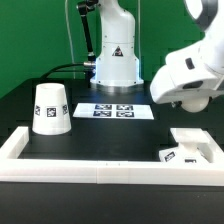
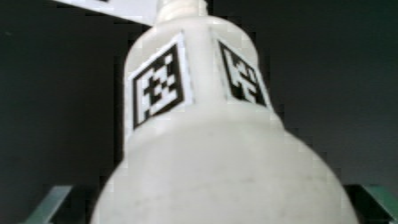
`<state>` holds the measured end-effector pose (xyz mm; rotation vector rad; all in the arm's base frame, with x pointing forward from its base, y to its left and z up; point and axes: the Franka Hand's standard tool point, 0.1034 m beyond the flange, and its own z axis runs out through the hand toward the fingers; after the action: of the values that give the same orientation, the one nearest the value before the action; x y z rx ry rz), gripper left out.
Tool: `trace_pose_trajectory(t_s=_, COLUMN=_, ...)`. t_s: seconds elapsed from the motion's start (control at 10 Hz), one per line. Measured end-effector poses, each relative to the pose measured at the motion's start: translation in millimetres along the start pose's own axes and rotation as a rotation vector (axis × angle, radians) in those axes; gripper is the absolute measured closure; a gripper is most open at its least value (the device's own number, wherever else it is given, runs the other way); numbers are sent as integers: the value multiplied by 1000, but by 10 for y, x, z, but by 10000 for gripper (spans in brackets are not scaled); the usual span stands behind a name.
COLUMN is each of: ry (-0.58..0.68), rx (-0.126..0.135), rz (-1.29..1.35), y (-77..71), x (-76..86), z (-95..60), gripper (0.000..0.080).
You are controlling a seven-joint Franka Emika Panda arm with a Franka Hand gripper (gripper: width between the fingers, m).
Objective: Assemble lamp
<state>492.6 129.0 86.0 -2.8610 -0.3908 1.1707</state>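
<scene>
Looks barely begun: tapered white plastic shade (image 1: 51, 108) and flat square white base (image 1: 192, 148) unjoined, round white tagged bulb (image 2: 196, 140) at claw (image 1: 185, 92), plainly gripped.

Three lamp parts show in all: one tapered shade (image 1: 50, 108) at the left of the exterior view, one flat square base (image 1: 197, 148) at its lower right, and one round bulb (image 2: 205, 140), seen in both views. One robot arm (image 1: 115, 50) stands at the upper centre of the exterior view. One marker board (image 1: 113, 110) lies in the middle of the one black table (image 1: 110, 140) and carries four tags. One white frame (image 1: 90, 167) runs along the lower edge. The shade shows three tags and the bulb two, side by side; the base's tags are too small to count.
</scene>
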Motion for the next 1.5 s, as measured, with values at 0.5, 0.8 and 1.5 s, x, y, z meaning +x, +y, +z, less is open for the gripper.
trace_pose_trajectory(t_s=0.5, ry=94, rx=0, rz=7, y=75, x=29, z=-72, gripper=223)
trace_pose_trajectory(t_s=0.8, ry=94, rx=0, rz=7, y=75, x=29, z=-72, gripper=222)
trace_pose_trajectory(t_s=1.5, ry=206, rx=-7, rz=9, y=94, x=155, z=-168, gripper=222)
